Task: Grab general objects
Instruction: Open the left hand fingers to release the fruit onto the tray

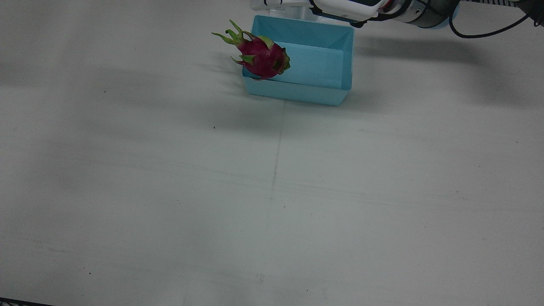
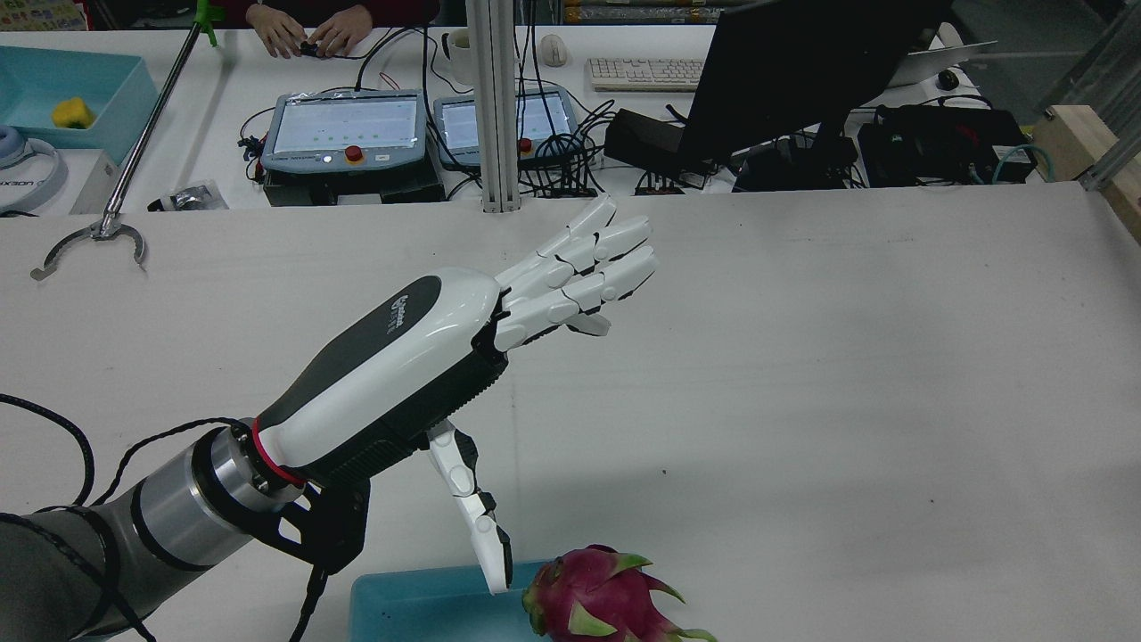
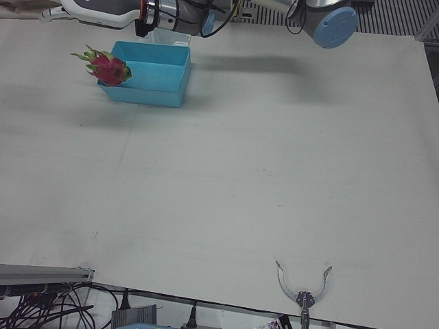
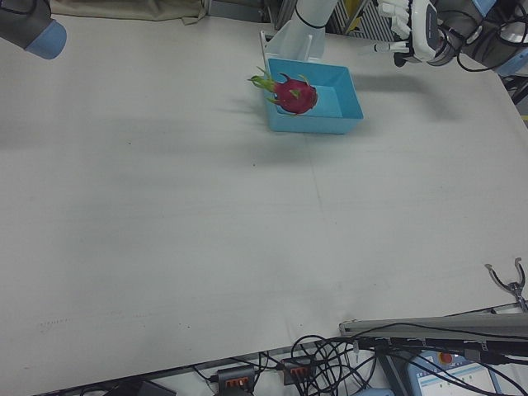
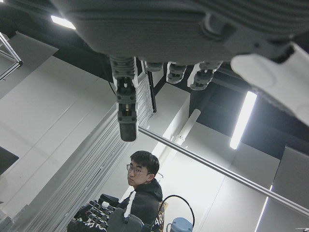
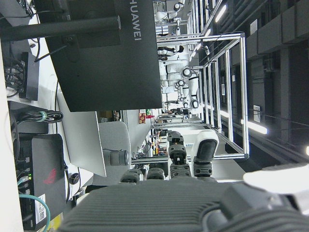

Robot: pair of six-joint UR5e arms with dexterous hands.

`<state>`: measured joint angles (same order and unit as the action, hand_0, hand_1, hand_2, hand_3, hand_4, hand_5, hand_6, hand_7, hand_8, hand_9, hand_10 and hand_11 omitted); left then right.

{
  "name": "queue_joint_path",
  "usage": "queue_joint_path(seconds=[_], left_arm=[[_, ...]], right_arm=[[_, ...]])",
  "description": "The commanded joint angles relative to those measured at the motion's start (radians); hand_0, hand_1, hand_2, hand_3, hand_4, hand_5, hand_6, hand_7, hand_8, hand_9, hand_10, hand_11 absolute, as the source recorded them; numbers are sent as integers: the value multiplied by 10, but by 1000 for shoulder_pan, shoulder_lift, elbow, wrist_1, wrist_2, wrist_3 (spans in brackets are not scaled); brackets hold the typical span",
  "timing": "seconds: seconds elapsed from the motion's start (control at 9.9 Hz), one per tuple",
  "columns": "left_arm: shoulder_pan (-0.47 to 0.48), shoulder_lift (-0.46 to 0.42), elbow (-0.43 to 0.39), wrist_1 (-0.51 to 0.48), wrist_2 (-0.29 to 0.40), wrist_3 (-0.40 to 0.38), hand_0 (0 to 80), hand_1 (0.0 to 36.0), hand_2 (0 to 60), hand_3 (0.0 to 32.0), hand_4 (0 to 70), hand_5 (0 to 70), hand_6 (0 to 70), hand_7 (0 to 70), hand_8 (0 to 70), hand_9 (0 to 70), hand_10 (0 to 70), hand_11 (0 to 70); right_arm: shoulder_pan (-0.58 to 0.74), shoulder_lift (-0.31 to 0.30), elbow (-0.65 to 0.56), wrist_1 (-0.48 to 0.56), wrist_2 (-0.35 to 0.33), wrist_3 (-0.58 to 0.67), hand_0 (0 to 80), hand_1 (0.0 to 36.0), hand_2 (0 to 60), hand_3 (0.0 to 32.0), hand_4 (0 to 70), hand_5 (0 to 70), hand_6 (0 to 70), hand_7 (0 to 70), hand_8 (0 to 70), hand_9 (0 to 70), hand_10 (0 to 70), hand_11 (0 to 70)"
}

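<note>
A pink dragon fruit (image 1: 263, 55) with green scales lies at one end of a light blue bin (image 1: 323, 95), sticking up over its rim. It also shows in the rear view (image 2: 597, 597), in the bin (image 2: 419, 602). My left hand (image 2: 499, 312) is open and empty, fingers stretched forward, hovering above the bin with its thumb (image 2: 477, 517) pointing down just left of the fruit, apart from it. The hand shows at the top edge of the front view (image 1: 340, 8). My right hand (image 6: 183, 164) shows only in its own view, fingers apart, holding nothing.
A metal grabber tool (image 2: 89, 241) lies at the table's far edge on the left-arm side. Teach pendants (image 2: 343, 129), cables and a monitor (image 2: 802, 62) stand beyond that edge. The right arm's elbow (image 4: 33, 29) is at the table's back corner.
</note>
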<state>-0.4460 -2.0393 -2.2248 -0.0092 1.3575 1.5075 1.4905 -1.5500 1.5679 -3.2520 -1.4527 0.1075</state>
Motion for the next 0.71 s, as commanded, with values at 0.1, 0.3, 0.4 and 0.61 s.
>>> queue_joint_path(seconds=[0.1, 0.3, 0.4, 0.61], left_arm=[[-16, 20, 17, 157, -61, -12, 411, 28, 0, 0, 0, 0, 0, 188, 25, 23, 96, 146], [-34, 117, 14, 179, -251, -128, 486, 153, 23, 0, 0, 14, 0, 156, 51, 17, 152, 237], [-84, 149, 14, 217, -315, -175, 484, 136, 2, 0, 0, 20, 0, 157, 49, 17, 157, 244], [-195, 107, 13, 436, -389, -290, 465, 83, 0, 0, 0, 0, 0, 142, 47, 14, 142, 218]], right_arm=[[1, 1, 0, 0, 0, 0, 0, 0, 0, 0, 0, 0, 0, 0, 0, 0, 0, 0], [1, 1, 0, 0, 0, 0, 0, 0, 0, 0, 0, 0, 0, 0, 0, 0, 0, 0], [1, 1, 0, 0, 0, 0, 0, 0, 0, 0, 0, 0, 0, 0, 0, 0, 0, 0], [1, -1, 0, 0, 0, 0, 0, 0, 0, 0, 0, 0, 0, 0, 0, 0, 0, 0]])
